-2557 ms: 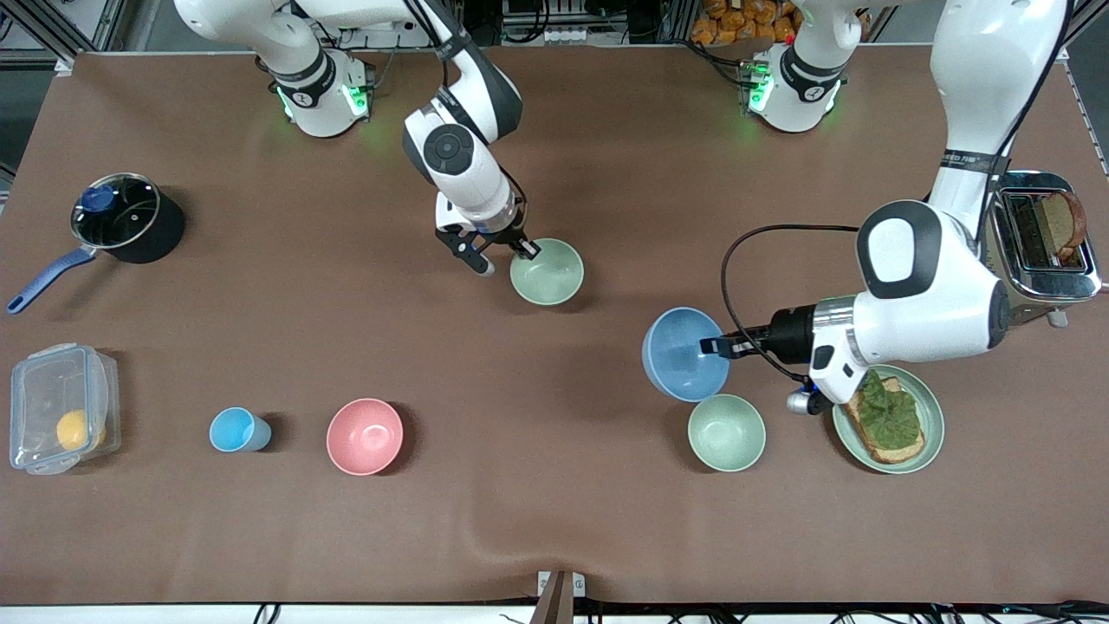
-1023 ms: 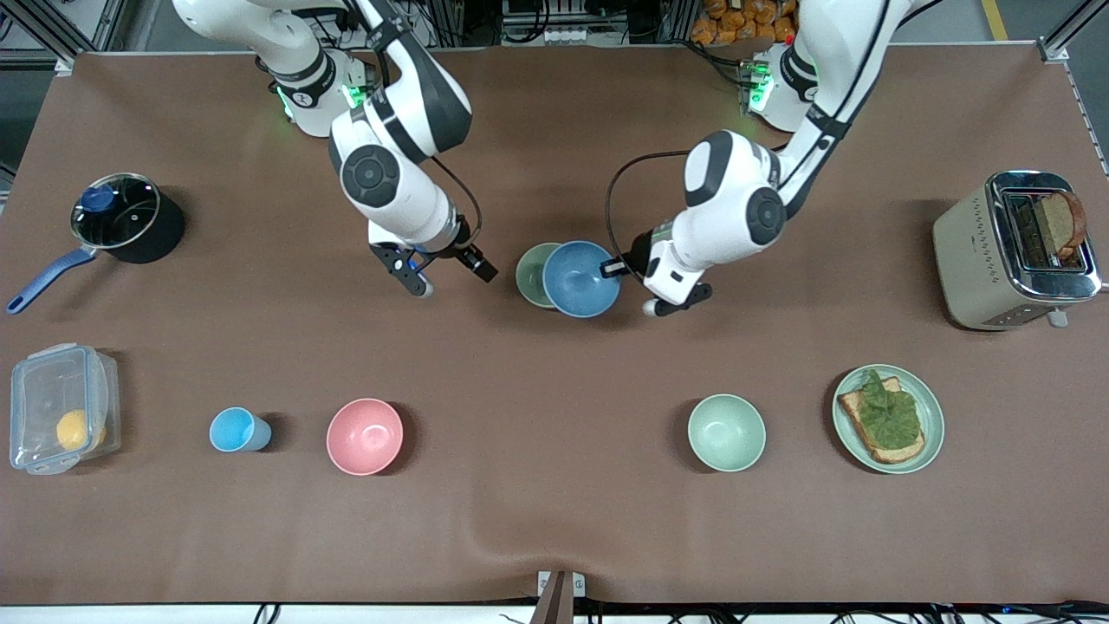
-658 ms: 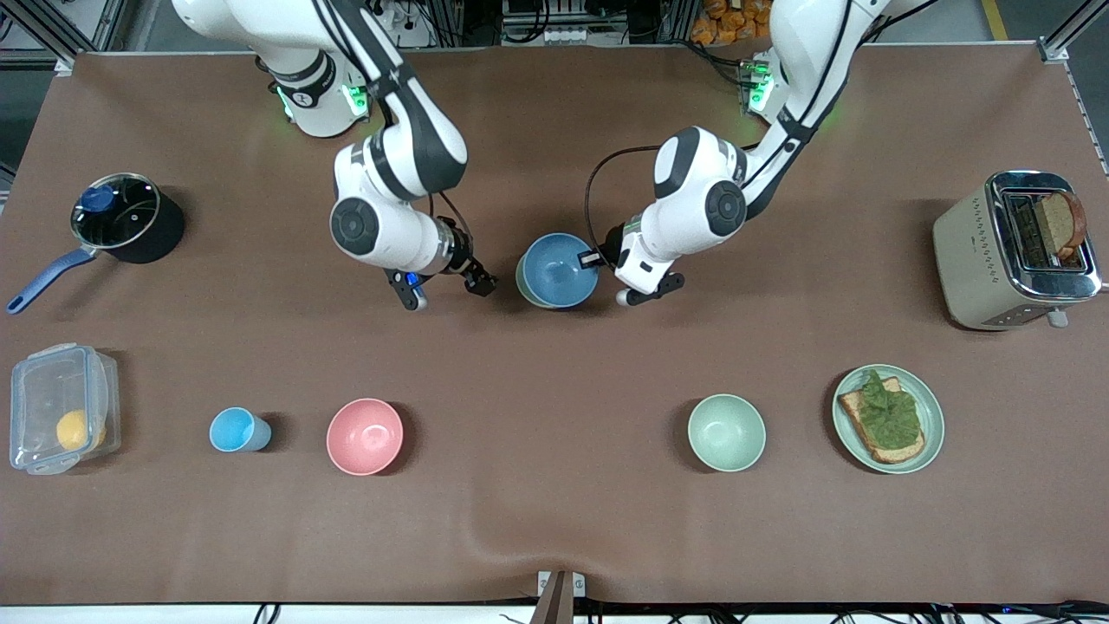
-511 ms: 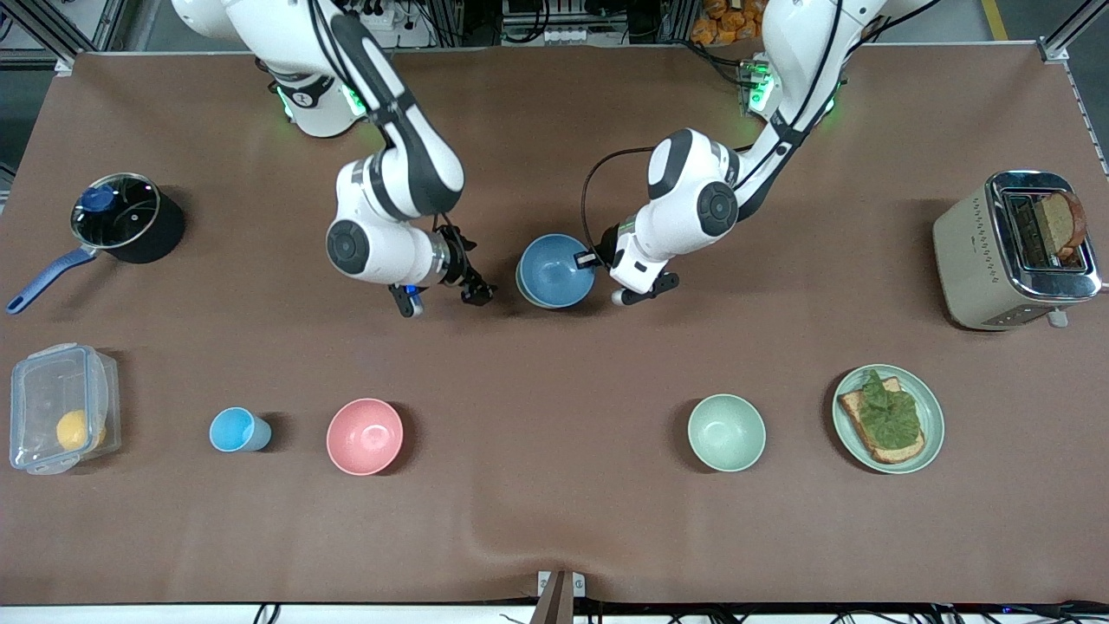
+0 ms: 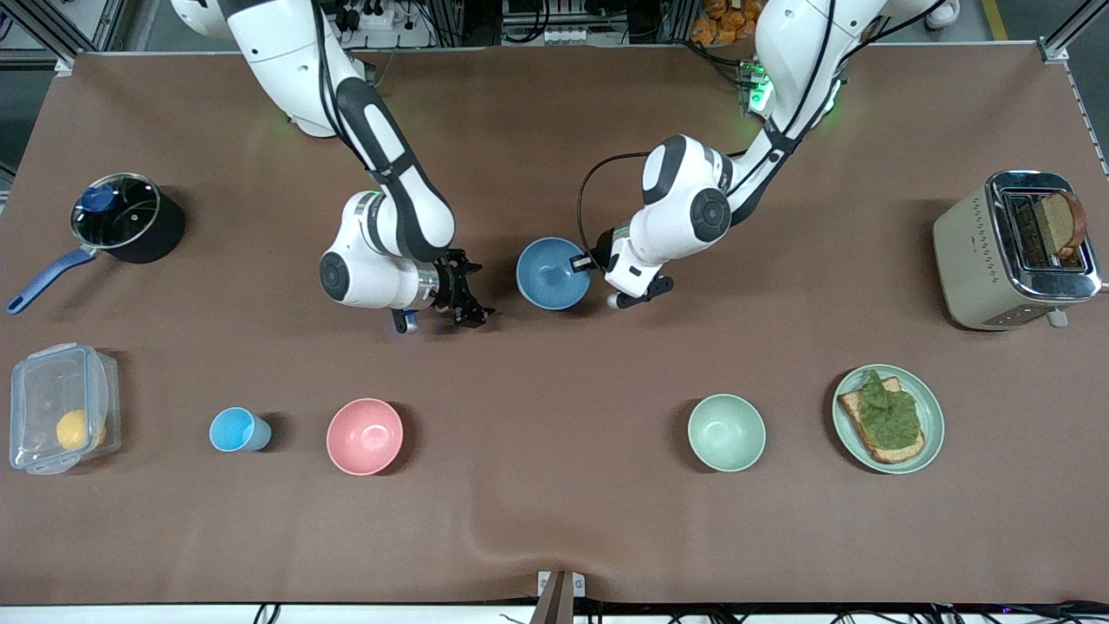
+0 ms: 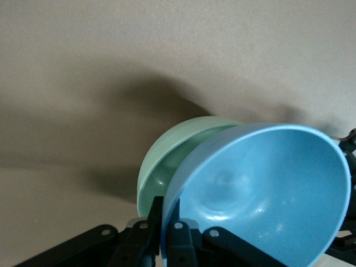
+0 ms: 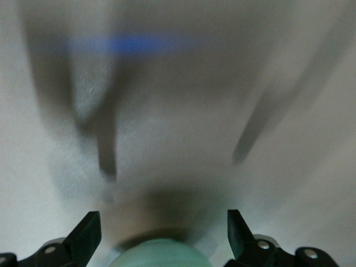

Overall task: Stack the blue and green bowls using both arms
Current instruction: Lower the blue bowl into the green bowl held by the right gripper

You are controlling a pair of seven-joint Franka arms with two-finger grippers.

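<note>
The blue bowl (image 5: 551, 274) stands mid-table, and my left gripper (image 5: 580, 260) is shut on its rim from the left arm's side. In the left wrist view the fingers (image 6: 157, 208) pinch the wall of the blue bowl (image 6: 261, 194), which tilts over the sage-green bowl (image 6: 167, 161) right under it. The front view shows the green bowl almost wholly covered by the blue one. My right gripper (image 5: 474, 292) is open and holds nothing, beside the bowls toward the right arm's end. In the right wrist view the green bowl (image 7: 158, 253) shows low between the spread fingers of the right gripper (image 7: 164, 233).
Nearer the front camera stand a pink bowl (image 5: 365, 436), a light-blue cup (image 5: 238, 430), a pale mint bowl (image 5: 726, 432) and a green plate (image 5: 931, 425) with toast. A toaster (image 5: 970, 251) is at the left arm's end. A pot (image 5: 156, 238) and a plastic box (image 5: 61, 407) are at the right arm's end.
The left arm carried the blue bowl over to the green bowl and lowered it onto it. The right gripper drew away from the green bowl toward the right arm's end, and opened.
</note>
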